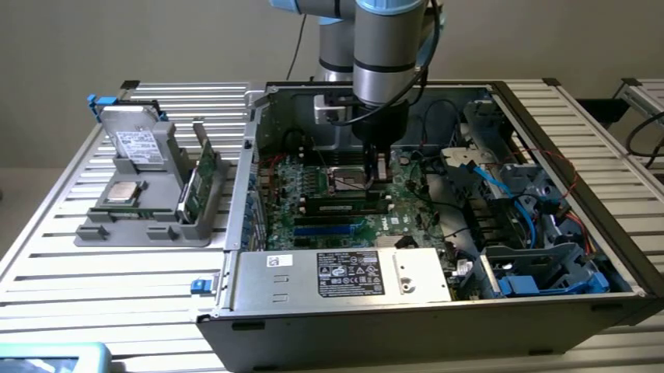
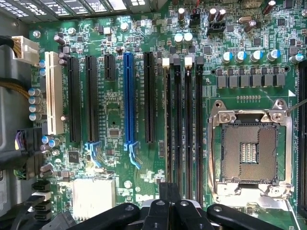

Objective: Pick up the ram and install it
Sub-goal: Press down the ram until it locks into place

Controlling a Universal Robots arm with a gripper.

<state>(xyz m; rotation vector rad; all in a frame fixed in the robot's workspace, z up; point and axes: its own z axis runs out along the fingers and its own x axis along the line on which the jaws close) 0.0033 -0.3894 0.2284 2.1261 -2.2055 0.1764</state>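
The gripper [image 1: 375,172] hangs low inside the computer case [image 1: 581,155], fingers [image 2: 156,211] clenched together. The ram [image 1: 337,208] sits in a black motherboard slot, one end right under the fingertips.

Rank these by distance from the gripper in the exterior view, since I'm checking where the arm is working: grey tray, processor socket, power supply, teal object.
From the gripper:
1. Processor socket, just beside it on the motherboard.
2. Power supply, at the case's edge nearer the camera.
3. Grey tray, outside the case, on the exterior view's left.
4. Teal object, in the exterior view's bottom-left corner.
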